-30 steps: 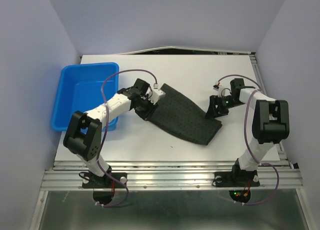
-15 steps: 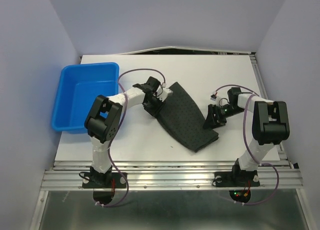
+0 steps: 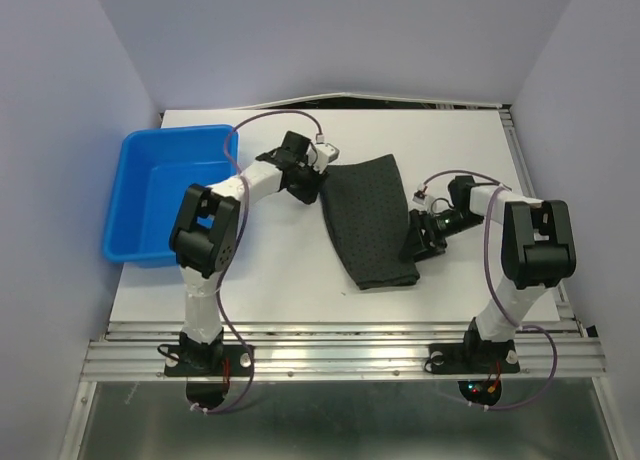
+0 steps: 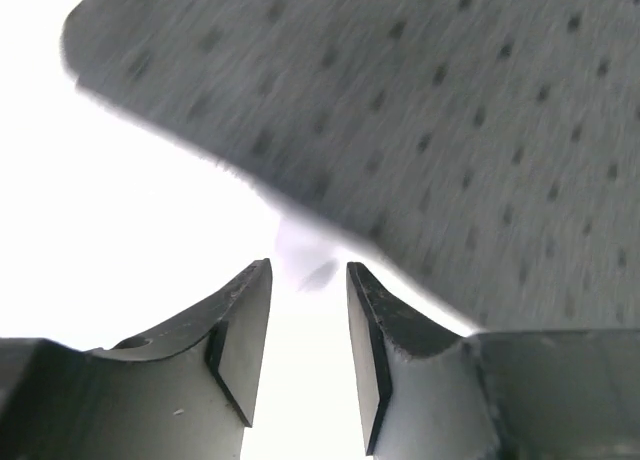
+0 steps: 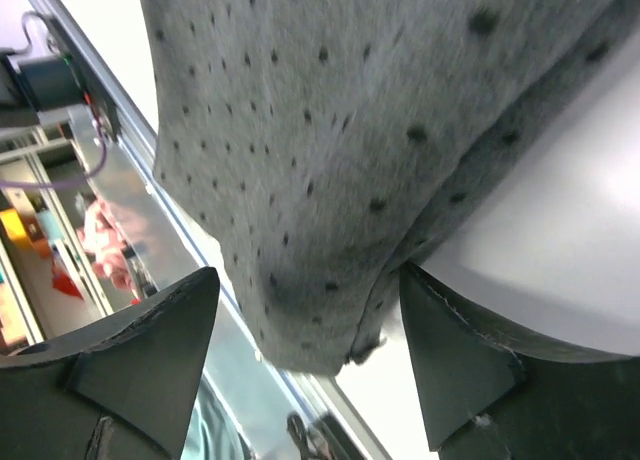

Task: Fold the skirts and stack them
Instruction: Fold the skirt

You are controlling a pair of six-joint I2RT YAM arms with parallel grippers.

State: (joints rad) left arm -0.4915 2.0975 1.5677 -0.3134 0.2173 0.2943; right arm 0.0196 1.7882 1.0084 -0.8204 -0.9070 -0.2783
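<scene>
left pincer (image 4: 307, 272) apart beside the skirt (image 3: 368, 218); right pincer (image 5: 305, 280) apart, seemingly straddling its hem (blurred).

The skirt (image 3: 368, 218) covers the middle of the worktop (image 3: 450, 140). The left gripper (image 3: 312, 183) crowds its 10 o'clock corner and the right gripper (image 3: 412, 244) its 4 o'clock edge. The blue tub (image 3: 178, 133) blocks the worktop's 9 o'clock side. Bare worktop lies open at the skirt's 12 and 6 o'clock.
</scene>
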